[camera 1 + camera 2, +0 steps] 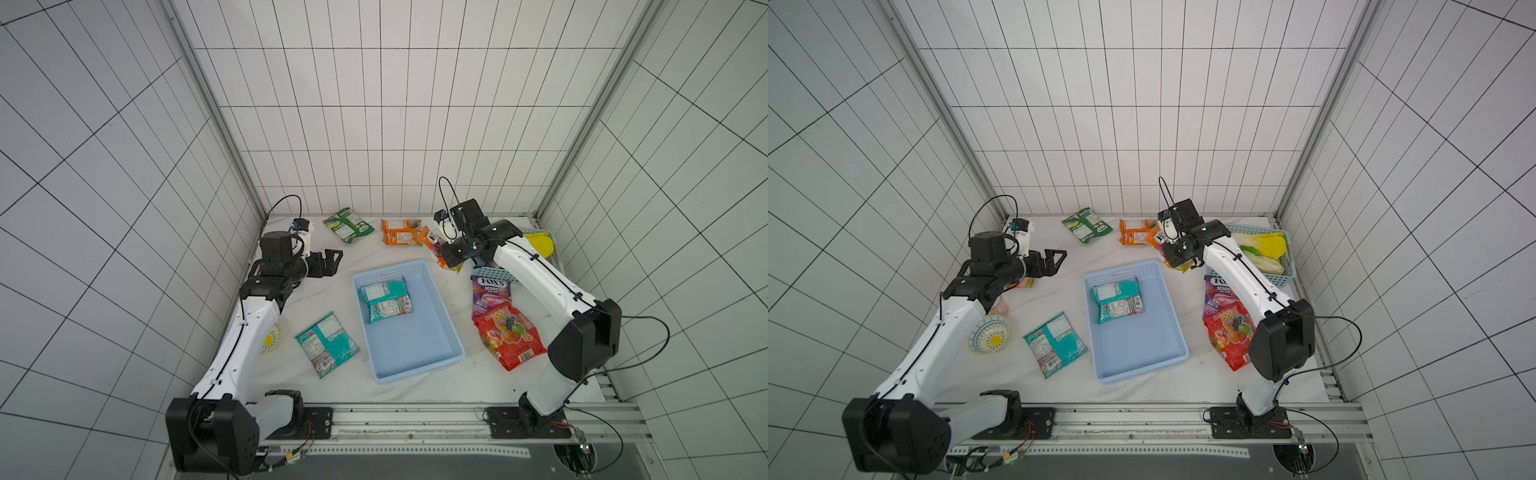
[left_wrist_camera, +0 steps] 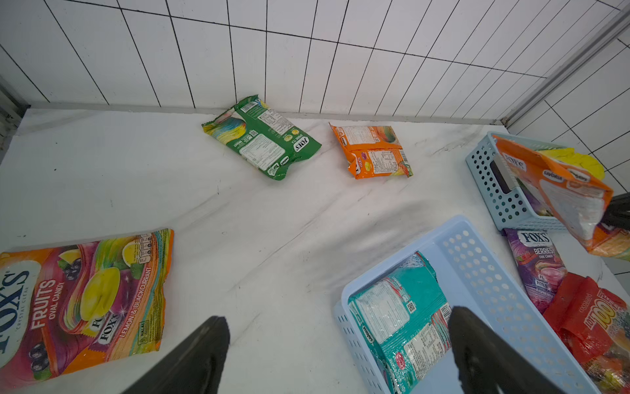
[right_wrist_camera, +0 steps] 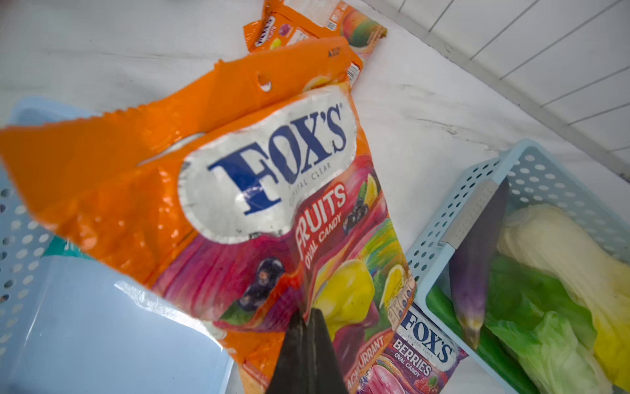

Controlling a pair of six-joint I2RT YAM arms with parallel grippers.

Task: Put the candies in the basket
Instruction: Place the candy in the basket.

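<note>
Right wrist view: right hand (image 3: 308, 314) closest to the lens, fingers clenched on an edge of the orange Fruits bag (image 3: 238, 163). The basket (image 3: 85, 334) is just beside it.

Left wrist view: left hand (image 2: 337, 314) released, empty. The bag looks lifted off the worktop (image 2: 238, 221).

In a top view: the bag hangs just past the basket's far right corner. The basket floor lies toward the robot's left and base, long axis running base to wall. Right arm is nearer.
</note>
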